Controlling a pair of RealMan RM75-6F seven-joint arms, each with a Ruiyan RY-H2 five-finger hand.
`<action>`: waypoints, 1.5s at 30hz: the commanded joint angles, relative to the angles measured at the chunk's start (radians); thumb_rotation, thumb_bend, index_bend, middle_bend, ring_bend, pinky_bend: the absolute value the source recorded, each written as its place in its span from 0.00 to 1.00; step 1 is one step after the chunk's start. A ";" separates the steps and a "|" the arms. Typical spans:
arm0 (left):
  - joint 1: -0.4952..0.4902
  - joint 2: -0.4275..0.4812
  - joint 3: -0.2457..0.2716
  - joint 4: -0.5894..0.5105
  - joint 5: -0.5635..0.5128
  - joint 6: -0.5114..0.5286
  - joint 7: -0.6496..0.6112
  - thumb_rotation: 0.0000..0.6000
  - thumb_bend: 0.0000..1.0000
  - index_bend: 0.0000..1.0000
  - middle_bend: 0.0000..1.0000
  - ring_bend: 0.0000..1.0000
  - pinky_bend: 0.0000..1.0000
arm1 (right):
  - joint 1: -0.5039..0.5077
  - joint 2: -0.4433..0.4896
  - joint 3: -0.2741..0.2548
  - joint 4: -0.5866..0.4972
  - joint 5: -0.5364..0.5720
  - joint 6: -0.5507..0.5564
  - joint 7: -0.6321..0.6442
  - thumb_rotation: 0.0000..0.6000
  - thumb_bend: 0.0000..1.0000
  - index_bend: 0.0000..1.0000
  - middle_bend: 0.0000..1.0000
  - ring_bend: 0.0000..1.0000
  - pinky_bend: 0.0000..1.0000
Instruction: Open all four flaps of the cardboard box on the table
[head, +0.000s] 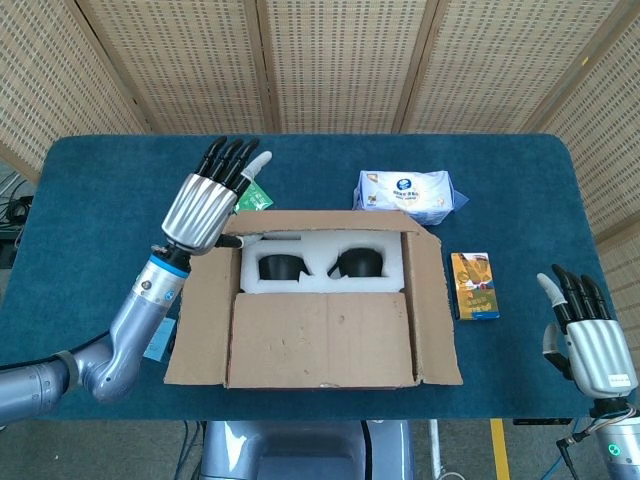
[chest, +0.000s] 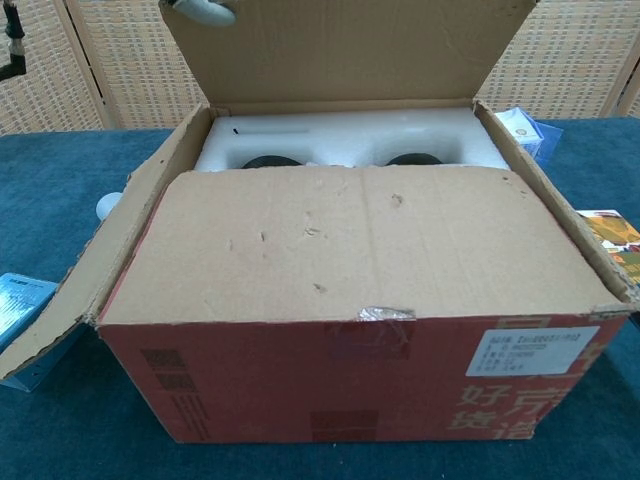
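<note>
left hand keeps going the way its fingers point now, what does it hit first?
Probably nothing on the table. The left hand points up and away toward the far-left table edge; beyond its fingertips only bare blue table shows, then the wicker screen. The green packet sits beside that line. Height is unclear.

Blue-carpeted table (head: 100, 200); woven wicker folding screens (head: 330, 60) behind; yellow floor stripe (head: 497, 450) below table edge.

The head view looks steeply down from above the near edge, covering the whole desk (head: 90, 200). The chest view sits low and close, facing 12 o'clock. Both share the cardboard box (head: 320, 345) (chest: 350, 390).
</note>
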 joint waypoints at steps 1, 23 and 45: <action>-0.021 -0.001 -0.021 0.019 -0.018 -0.007 0.017 0.76 0.12 0.00 0.00 0.00 0.00 | 0.000 0.001 0.001 0.000 0.001 0.000 0.002 1.00 0.80 0.00 0.00 0.00 0.00; -0.112 -0.076 0.008 0.359 -0.028 -0.056 0.112 0.75 0.12 0.00 0.00 0.00 0.00 | -0.014 0.011 0.001 0.013 0.017 0.003 0.033 1.00 0.80 0.00 0.00 0.00 0.00; -0.065 0.089 -0.014 0.072 -0.221 -0.205 -0.004 0.77 0.28 0.04 0.00 0.00 0.00 | -0.019 0.012 -0.001 0.009 0.014 0.001 0.035 1.00 0.80 0.00 0.00 0.00 0.00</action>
